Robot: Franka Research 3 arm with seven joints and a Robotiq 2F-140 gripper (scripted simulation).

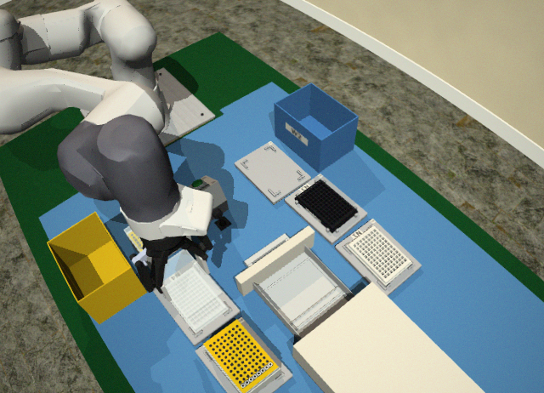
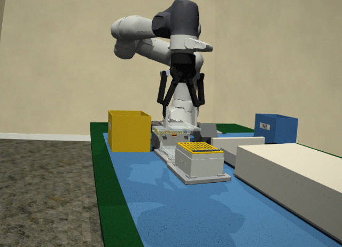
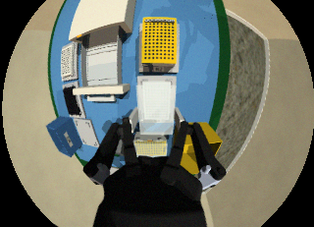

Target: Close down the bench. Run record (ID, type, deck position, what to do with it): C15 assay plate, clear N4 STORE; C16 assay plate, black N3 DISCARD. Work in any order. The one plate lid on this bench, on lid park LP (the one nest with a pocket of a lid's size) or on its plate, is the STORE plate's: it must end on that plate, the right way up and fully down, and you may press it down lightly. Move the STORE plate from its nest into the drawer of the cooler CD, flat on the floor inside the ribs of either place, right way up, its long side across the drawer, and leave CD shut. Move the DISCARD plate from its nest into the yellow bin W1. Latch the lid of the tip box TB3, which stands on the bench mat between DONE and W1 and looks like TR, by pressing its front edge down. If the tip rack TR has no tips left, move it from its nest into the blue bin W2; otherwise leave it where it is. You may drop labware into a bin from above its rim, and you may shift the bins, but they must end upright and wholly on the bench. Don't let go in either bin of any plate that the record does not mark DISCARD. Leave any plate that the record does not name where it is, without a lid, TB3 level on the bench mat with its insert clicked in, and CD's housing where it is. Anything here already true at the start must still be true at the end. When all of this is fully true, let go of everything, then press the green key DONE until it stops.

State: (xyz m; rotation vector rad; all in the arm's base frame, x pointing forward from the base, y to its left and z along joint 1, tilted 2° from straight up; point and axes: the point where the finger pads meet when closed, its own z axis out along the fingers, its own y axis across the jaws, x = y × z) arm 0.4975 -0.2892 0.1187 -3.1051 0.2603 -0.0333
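One cooler (image 1: 377, 344) at near edge of surface (image 1: 461, 265), drawer (image 1: 303, 292) pulled out. Yellow bin (image 1: 94, 287) just beside arm. Clear plate (image 1: 197, 294) in nest, black plate (image 1: 325, 204) in own nest. Jaws (image 2: 180, 114) clamped on clear lid (image 2: 179, 126), held over clear plate.

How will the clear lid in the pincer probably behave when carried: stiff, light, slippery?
The clear lid looks thin and hollow, so it is probably light. It sits level in the pincer without sagging, so it is likely stiff. Its smooth walls may slip if tilted.
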